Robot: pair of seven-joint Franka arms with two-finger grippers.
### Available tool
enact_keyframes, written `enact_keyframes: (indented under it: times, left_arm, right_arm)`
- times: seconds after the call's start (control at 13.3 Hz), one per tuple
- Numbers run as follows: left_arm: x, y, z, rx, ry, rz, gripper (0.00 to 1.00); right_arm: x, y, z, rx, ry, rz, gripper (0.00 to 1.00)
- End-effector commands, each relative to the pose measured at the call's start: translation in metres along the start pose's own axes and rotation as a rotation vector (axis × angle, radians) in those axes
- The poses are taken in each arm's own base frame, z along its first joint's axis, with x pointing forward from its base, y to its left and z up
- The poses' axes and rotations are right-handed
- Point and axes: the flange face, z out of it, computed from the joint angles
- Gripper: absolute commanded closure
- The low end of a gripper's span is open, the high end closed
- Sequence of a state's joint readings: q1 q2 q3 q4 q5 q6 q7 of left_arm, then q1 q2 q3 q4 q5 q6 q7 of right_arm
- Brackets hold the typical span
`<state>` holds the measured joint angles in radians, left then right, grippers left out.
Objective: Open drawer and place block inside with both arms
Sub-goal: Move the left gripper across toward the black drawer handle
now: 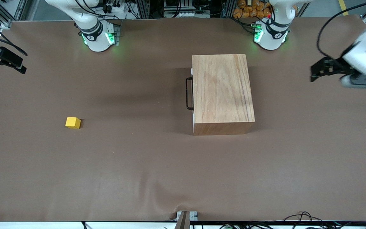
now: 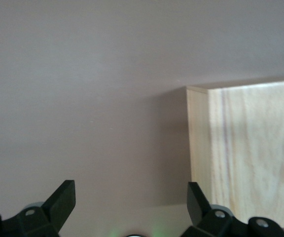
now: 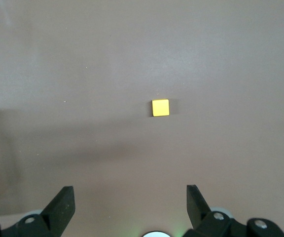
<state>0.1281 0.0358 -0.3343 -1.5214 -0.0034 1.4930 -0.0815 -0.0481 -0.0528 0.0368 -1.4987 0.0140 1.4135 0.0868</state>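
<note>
On the brown counter [image 1: 157, 178], nothing is in hand yet: the drawer [image 1: 193, 92] sits shut and the block [image 1: 73, 122] lies loose.

The drawer's white front and black handle [image 1: 189, 93] face the right arm's end of the counter, flush with the wooden box [image 1: 222, 92] that stands near the left arm's base. The block rests well apart from the box, toward the right arm's end and nearer the front camera, which suits a split of work: one arm for the handle, one for the block. The left gripper [image 1: 321, 68] hangs above the counter at the left arm's end, its fingers [image 2: 63, 200] spread wide and empty, the box's side in its wrist view. The right gripper [image 1: 3, 58] waits at the counter's edge at its own end, fingers [image 3: 63, 202] likewise wide apart and empty, with the block in its wrist view [image 3: 160, 107], probably so it can descend on it.
</note>
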Motion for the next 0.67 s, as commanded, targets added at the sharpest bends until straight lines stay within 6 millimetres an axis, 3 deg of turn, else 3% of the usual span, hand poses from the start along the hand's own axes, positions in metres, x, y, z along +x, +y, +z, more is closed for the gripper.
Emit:
enact_keyframes:
  times: [0.0,0.07,0.45,0.6]
  left_arm:
    - [0.008,0.065,0.007,0.025,-0.02,0.045,0.0]
    - [0.006,0.096,0.012,0.05,-0.025,0.04,0.0]
    - [0.03,0.206,0.04,0.012,-0.039,-0.015,0.0]
    - [0.03,0.256,0.064,0.013,-0.062,-0.091,0.0]
  right_arm:
    - [-0.004,0.001,-0.001,-0.002,0.0,-0.006,0.0]
    - [-0.004,0.001,-0.001,-0.003,-0.001,-0.006,0.0]
    - [-0.005,-0.002,-0.001,-0.003,-0.004,-0.012,0.0]
    - [-0.004,-0.002,0.0,-0.003,-0.006,-0.01,0.0]
